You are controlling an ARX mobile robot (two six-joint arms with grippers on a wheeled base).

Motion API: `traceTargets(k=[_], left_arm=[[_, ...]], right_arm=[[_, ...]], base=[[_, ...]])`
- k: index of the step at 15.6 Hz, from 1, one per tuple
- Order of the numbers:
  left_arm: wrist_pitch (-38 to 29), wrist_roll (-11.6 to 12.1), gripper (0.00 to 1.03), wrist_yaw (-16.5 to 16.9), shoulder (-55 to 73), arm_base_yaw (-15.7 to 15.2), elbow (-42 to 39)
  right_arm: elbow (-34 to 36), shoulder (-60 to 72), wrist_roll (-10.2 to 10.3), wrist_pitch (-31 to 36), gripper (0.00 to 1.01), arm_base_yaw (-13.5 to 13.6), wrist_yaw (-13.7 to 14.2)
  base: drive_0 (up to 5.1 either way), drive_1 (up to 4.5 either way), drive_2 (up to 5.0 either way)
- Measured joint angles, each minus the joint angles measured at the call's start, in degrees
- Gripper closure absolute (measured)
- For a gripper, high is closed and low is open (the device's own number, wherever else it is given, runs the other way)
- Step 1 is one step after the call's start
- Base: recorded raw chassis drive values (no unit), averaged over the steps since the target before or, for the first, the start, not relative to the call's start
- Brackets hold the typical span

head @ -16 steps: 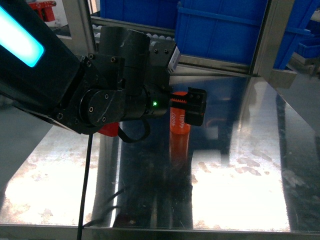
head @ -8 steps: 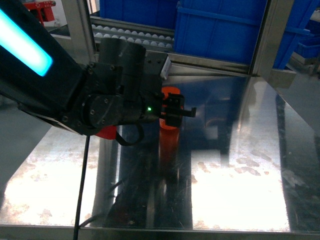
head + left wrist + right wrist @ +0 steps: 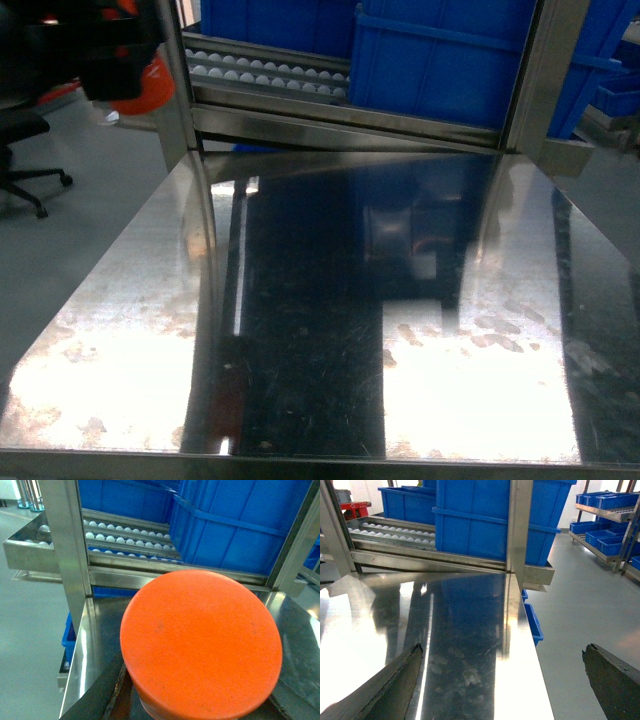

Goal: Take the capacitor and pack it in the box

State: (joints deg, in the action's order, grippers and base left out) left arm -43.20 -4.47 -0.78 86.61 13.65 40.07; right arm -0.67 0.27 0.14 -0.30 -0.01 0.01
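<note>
Between left hand (image 3: 200,700) fingers, orange capacitor (image 3: 200,642).

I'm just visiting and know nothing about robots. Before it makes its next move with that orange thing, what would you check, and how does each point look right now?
1. Orange capacitor is in the left hand: ok, it fills the left wrist view, seated between the fingers.
2. Capacitor is clear of the steel table: ok, in the head view it sits up at the top left corner.
3. Right hand is free: ok, its fingers stand wide apart with nothing between them.
4. Packing box is located: not ok, no view shows it.
5. Path past the blue bins and the frame post: cannot tell.
</note>
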Motion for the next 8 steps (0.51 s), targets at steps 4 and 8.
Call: traceTargets(k=[4, 8], left_arm=[[6.3, -0.1, 0.58, -2.2, -23.5, -1.4, -14.8], [7.1, -0.1, 0.58, -3.3, -27.5, -1.4, -16.0]], right_arm=[[0.0, 0.0, 0.0, 0.0, 0.03, 0.0, 0.0], [0.0, 0.0, 0.0, 0.0, 0.03, 0.0, 0.0]], base=[[0.0, 0.00, 0.0], [0.0, 0.00, 0.0]])
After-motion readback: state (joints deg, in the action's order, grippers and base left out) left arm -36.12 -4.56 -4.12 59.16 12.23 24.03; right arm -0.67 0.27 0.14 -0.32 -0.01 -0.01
